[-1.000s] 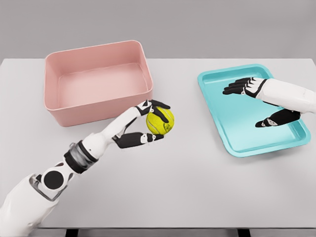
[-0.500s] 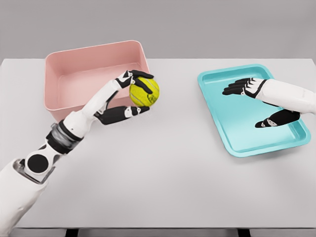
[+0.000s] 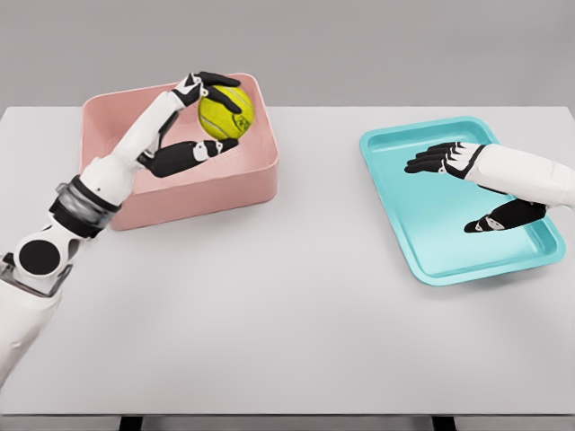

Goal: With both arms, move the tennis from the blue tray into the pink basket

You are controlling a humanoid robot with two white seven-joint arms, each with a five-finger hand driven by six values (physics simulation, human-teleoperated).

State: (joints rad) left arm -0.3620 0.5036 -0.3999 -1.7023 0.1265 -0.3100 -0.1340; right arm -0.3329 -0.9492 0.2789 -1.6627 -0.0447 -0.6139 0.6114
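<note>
A yellow-green tennis ball [image 3: 225, 111] is held in my left hand [image 3: 212, 113], whose black fingers curl over its top and under it. The hand and ball hang above the right part of the pink basket [image 3: 117, 203], over its interior. The basket is a rectangular pink tub at the back left of the table. My right hand [image 3: 460, 187] hovers open over the blue tray [image 3: 422, 241] at the right, fingers spread, thumb lower, holding nothing. The tray holds no objects.
The grey-white table [image 3: 296, 323] stretches wide between basket and tray and towards the front edge. My left forearm [image 3: 99, 184] crosses the basket's front wall. A grey wall lies behind the table.
My left hand has carried the ball up and to the left, from in front of the basket's right corner to above its interior. The right hand has stayed still.
</note>
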